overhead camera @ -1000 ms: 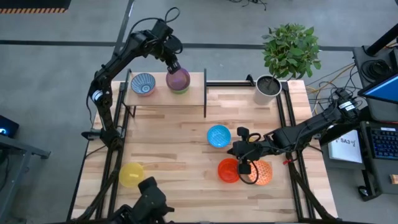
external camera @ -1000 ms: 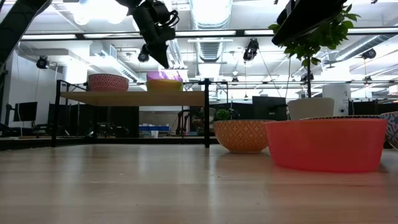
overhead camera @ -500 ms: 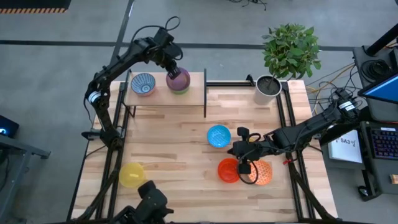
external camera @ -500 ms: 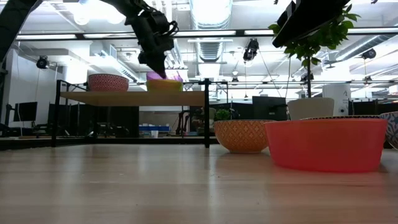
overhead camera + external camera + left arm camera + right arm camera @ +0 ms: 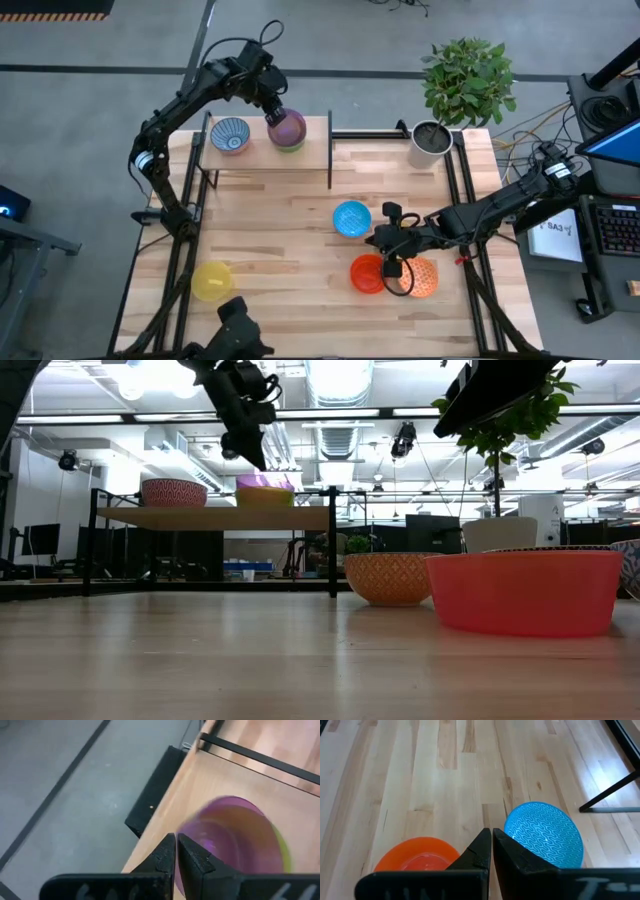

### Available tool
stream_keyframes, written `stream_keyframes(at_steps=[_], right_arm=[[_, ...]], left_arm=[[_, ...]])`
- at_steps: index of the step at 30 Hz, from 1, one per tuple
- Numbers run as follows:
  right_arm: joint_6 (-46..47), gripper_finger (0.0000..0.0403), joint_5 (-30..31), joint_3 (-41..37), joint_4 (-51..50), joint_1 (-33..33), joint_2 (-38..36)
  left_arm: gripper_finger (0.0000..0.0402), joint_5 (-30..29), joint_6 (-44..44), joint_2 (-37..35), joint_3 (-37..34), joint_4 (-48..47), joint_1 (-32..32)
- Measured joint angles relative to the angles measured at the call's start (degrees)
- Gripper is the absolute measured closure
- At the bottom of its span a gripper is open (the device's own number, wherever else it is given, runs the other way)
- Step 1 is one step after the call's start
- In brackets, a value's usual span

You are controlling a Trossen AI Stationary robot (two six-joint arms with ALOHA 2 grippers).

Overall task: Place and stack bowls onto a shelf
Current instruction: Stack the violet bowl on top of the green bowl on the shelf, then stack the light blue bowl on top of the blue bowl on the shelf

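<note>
On the shelf [image 5: 310,152] the purple bowl [image 5: 289,127] sits nested in a green bowl [image 5: 291,146], with the blue-white patterned bowl [image 5: 230,134] to its left. My left gripper [image 5: 272,107] hangs shut above the purple bowl's [image 5: 235,837] far-left rim, clear of it in the low view [image 5: 256,458]. My right gripper [image 5: 388,258] is shut and hovers over the gap between the red-orange bowl [image 5: 367,273] and the light blue bowl. The light blue bowl [image 5: 351,218] and the yellow bowl [image 5: 211,281] stand on the table.
A white plant pot [image 5: 431,143] with a leafy plant stands at the table's far right corner. The shelf's black frame legs [image 5: 330,165] stand on the far left part of the table. Bare tabletop [image 5: 270,235] lies between the shelf and the bowls.
My left gripper dipped to the purple bowl's rim half a second ago, then rose clear again and drifted slightly toward the table's left. The bowls and my right arm have kept still.
</note>
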Motion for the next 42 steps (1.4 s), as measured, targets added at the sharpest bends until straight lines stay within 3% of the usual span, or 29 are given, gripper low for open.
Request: stream_keyframes(at_steps=[24,31,42], right_arm=[[0.0,0.0394,0.0,-0.2,0.0,0.0,0.0],[0.0,0.0394,0.0,-0.3,2.6,0.0,0.0],[2.4,0.0394,-0.1,-0.6,4.6,-2.0,0.0]], left_arm=[[0.0401,-2.4,-2.3,-1.4,-6.2,-1.4,-1.3],[0.0401,-0.1,-4.2,-9.4,-11.2,0.6,-6.9],[0.0401,0.0,-13.6,-30.3,-34.7,17.2,-24.6]])
